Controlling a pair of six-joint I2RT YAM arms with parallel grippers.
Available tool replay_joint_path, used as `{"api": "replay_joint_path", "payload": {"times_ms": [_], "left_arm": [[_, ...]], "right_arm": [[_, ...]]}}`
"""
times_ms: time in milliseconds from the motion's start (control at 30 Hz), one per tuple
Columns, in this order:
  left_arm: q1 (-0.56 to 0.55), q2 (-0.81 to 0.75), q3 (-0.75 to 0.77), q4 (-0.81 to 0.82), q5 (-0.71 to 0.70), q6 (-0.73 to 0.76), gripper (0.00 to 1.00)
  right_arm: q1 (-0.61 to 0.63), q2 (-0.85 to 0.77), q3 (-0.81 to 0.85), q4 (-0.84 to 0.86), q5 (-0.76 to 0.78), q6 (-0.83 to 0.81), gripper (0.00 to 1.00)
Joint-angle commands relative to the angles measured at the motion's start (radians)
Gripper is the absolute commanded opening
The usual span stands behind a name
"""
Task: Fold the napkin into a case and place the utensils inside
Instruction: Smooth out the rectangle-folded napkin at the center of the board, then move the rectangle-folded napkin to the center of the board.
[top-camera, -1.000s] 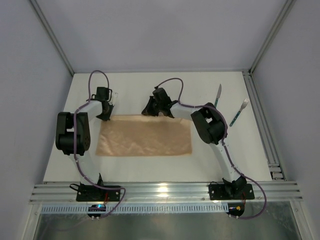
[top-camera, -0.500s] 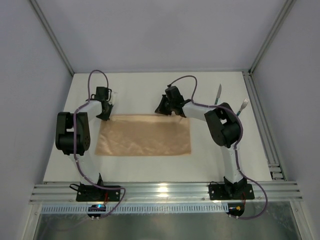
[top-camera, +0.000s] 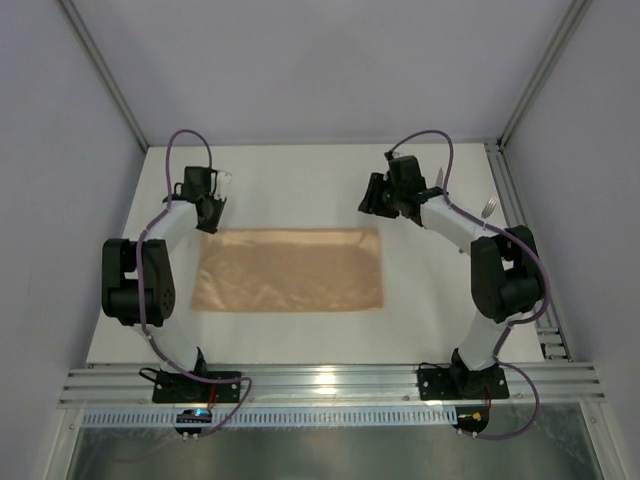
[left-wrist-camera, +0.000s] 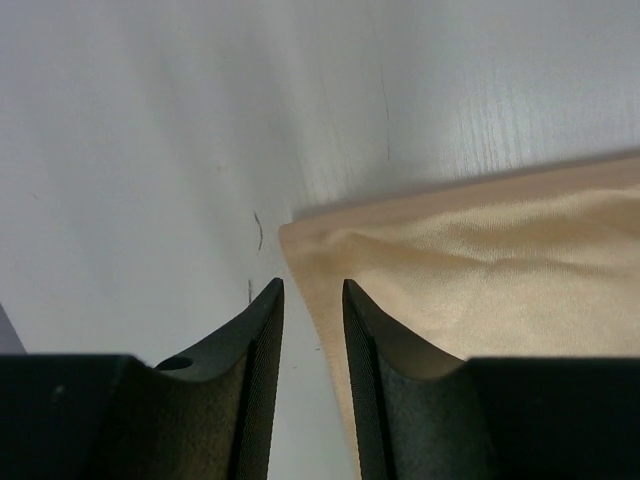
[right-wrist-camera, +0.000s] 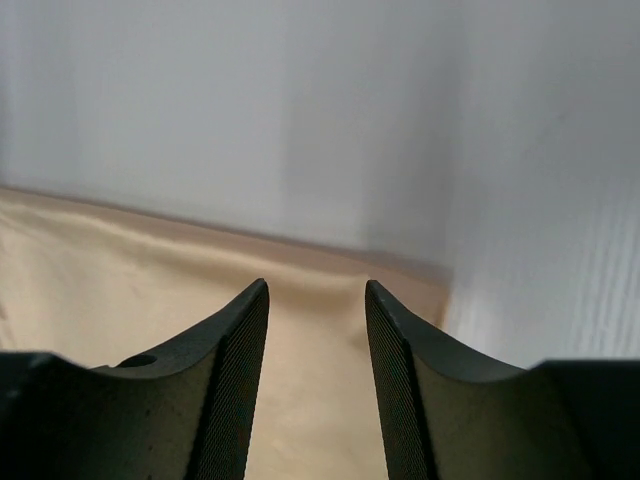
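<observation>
The peach-orange napkin (top-camera: 288, 270) lies flat on the white table as a wide folded rectangle. My left gripper (top-camera: 209, 222) hovers at its far left corner. In the left wrist view that corner (left-wrist-camera: 300, 228) sits just ahead of the left gripper (left-wrist-camera: 313, 290), which is open by a narrow gap with nothing pinched. My right gripper (top-camera: 372, 200) is just beyond the far right corner. The right wrist view has this gripper (right-wrist-camera: 316, 290) open above the cloth (right-wrist-camera: 150, 290). The fork's silver end (top-camera: 489, 207) and the knife tip (top-camera: 438, 178) peek out behind the right arm.
The white table (top-camera: 300, 180) is bounded by grey walls at the back and sides. A metal rail (top-camera: 530, 270) runs along the right edge and another along the near edge by the arm bases.
My right gripper moved right along the napkin's far edge from the middle to its right corner and opened. The left gripper drew back slightly from the left corner and opened.
</observation>
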Motion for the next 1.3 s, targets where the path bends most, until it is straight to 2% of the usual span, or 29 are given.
{"api": "replay_joint_path", "payload": {"times_ms": [0, 167, 367, 700, 867, 1267], "left_arm": [[0.014, -0.072, -0.005, -0.011, 0.008, -0.020, 0.34], [0.034, -0.091, -0.051, -0.011, -0.002, -0.024, 0.37], [0.076, -0.086, -0.092, -0.019, -0.003, -0.024, 0.39], [0.085, -0.101, -0.121, -0.030, 0.003, -0.020, 0.41], [0.086, -0.101, -0.127, -0.030, 0.004, -0.016, 0.41], [0.086, -0.135, -0.130, -0.066, 0.067, -0.016, 0.41]], "right_arm": [[-0.061, -0.044, -0.106, -0.074, -0.035, -0.082, 0.49], [-0.086, -0.019, -0.152, -0.049, -0.106, -0.138, 0.49], [-0.109, 0.038, -0.165, 0.009, -0.126, -0.120, 0.47], [-0.112, 0.102, -0.186, 0.069, -0.147, -0.086, 0.24], [-0.112, 0.085, -0.202, 0.072, -0.135, -0.085, 0.04], [-0.129, 0.012, -0.231, 0.003, -0.100, -0.108, 0.04]]}}
